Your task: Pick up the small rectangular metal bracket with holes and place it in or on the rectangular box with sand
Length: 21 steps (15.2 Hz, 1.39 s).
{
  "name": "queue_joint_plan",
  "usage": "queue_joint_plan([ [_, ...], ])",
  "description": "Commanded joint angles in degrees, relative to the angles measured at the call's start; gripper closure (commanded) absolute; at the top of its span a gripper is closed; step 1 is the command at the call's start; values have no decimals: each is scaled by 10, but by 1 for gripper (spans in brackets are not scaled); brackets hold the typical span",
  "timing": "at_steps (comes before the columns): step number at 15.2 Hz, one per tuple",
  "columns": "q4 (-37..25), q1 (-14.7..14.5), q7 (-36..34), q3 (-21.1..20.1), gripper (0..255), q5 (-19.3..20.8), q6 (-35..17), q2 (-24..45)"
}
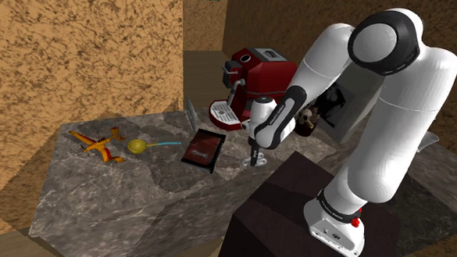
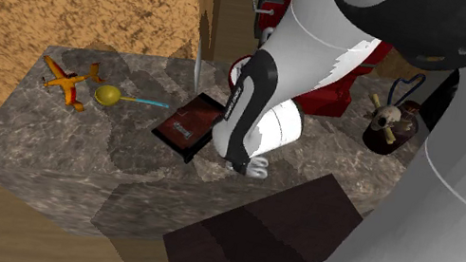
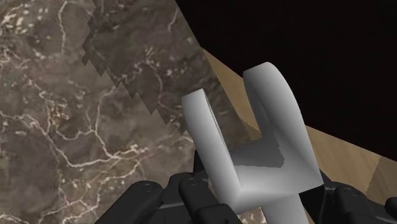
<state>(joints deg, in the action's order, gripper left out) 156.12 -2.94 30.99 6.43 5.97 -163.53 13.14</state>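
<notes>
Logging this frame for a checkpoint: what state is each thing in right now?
gripper: shut on the bracket.
bracket: clasped, outside the box.
box: flat on the table, open top.
toy plane: lying on the table.
spoon: lying beside the plane.
coffee machine: upright.

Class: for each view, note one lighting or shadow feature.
Shoulder view: a broad shadow darkens the marble table near the stand. Second exterior view: shadow patches cross the table. Wrist view: the shadow edge on the marble is jagged, and the grey bracket has darker inner faces.
</notes>
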Motion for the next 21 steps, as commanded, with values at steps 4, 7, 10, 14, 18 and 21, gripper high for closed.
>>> queue_joint_plan([
  [4, 7, -1, 0, 2, 255, 3, 46, -53],
  [7, 10, -2, 0, 3, 255, 5, 75, -85],
  [10, -11, -6, -2, -1, 255, -1, 99, -88],
  [14, -103, -17, -11, -16, 255, -20, 133, -29],
  [18, -200, -26, -20, -28, 255, -31, 171, 31],
  [21, -278, -32, -27, -34, 255, -36, 203, 77],
])
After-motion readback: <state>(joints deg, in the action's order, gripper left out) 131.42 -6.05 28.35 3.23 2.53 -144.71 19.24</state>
